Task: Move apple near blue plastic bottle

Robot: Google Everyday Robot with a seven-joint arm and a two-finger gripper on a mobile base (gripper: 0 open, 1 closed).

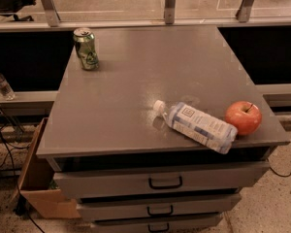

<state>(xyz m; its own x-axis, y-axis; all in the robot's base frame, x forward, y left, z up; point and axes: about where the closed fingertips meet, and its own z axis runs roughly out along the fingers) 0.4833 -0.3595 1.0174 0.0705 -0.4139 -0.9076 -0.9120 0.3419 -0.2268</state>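
One gray counter (150, 67) takes up most of the shot, with three drawers (111, 183) stacked under its front edge, each with a dark handle. One cardboard box (39, 188) sits on the floor at the counter's lower left corner.

As for the gripper, it's nowhere in the frame, so I can't tell whether it's released or clenched, and I can't say how the apple sits relative to it. Nothing is touching the apple from above or from the sides.

Counting the smaller stuff, there's one blue plastic bottle (199, 126), lying on its side near the front right of the counter. Its white cap points left and a bit back, and its base is right at the front edge. One apple (243, 117), red-orange with the stem up, sits on the counter at the front right corner, just beside the bottle's base end. The two are so close I can't tell if they touch. One green can (86, 48) stands upright at the back left corner, well apart from both. One small clear bottle (1, 84) stands off the counter on the ledge at the far left.
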